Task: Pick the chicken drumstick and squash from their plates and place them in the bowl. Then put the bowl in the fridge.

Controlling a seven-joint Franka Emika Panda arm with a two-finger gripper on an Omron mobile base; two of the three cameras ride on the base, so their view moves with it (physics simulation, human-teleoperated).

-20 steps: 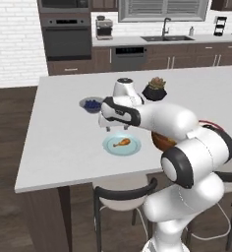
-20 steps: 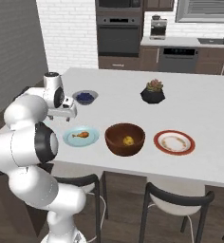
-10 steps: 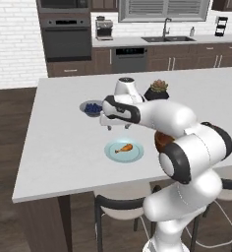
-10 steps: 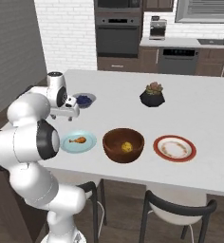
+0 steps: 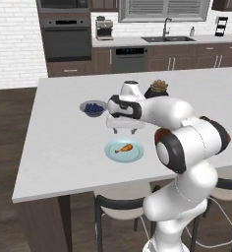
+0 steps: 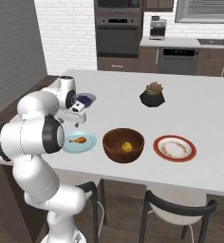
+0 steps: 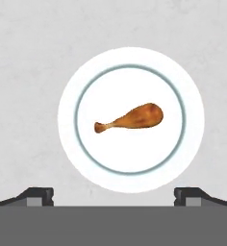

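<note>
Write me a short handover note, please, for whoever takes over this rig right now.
End effector: open, holding nothing, hanging above the drumstick's plate; its fingertips stand wide apart in the hand view.
Drumstick: lying flat in the middle of the blue plate, untouched.
Squash: already in the bowl.
White plate: has nothing on it, right of the bowl in the right base view.
Done: squash moved.
Left: lower onto the drumstick, grip it, drop it in the bowl, then carry the bowl to the fridge.
</note>
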